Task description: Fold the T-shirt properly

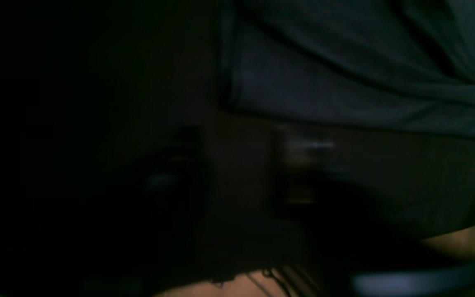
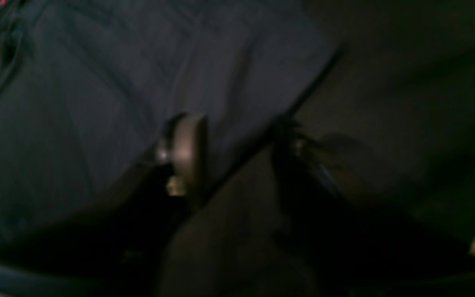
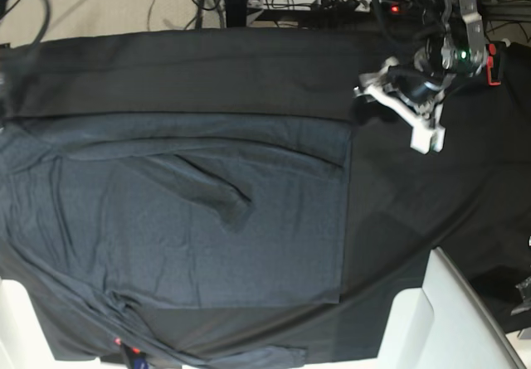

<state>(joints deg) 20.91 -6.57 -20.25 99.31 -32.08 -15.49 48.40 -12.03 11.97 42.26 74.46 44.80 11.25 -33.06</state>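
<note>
The T-shirt (image 3: 178,211) is being seen spread flat over the left and centre of the black table cover (image 3: 431,211) in the base view, w/ a raised wrinkle near its middle and a straight edge running down at centre-right. At bottom left a bunched sleeve is being shown near the cover's front edge. Part of an arm is being made out on the left of that view.

In the right wrist view, heavily blurred, the right gripper (image 2: 237,148) is being held w/ jaws apart, approx. over the shirt's edge; one finger (image 2: 186,152) is lying over the fabric, the other over the cover. Nothing is being gripped.

At upper right of the base view the left gripper (image 3: 408,118) is being held above bare cover, just right of the shirt's top corner. Its jaws are about half open; the left wrist view is dark, w/ only shirt fabric (image 1: 344,70) being shown at top right.
</note>
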